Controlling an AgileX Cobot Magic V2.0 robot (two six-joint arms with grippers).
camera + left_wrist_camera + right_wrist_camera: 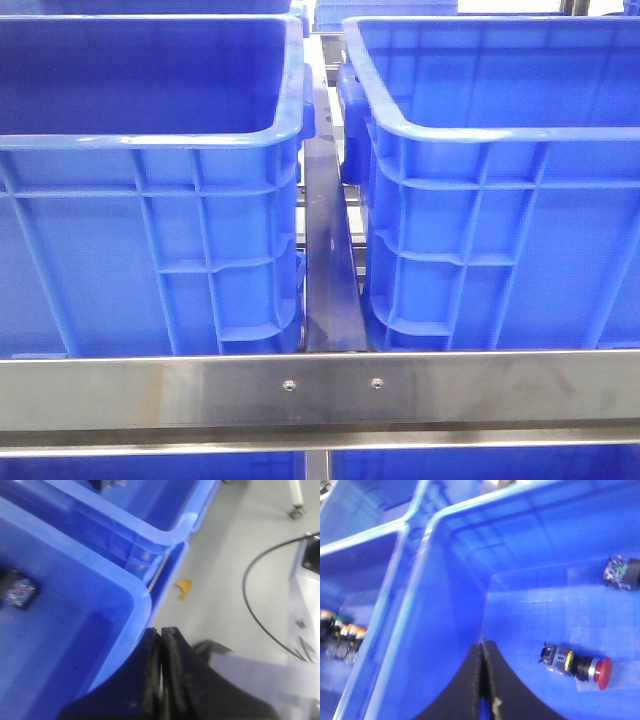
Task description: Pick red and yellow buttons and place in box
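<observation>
In the right wrist view a red button with a black and yellow body lies on the floor of a blue box. My right gripper hangs shut and empty over that box, apart from the button. A dark button block lies in the same box farther off. Several buttons lie in the neighbouring box. My left gripper is shut and empty over the rim of a blue box, and a dark button block lies inside it. The front view shows no gripper.
Two large blue boxes stand side by side behind a steel rail, with a metal bar between them. Beside the boxes is grey floor with a black cable and a small yellow scrap.
</observation>
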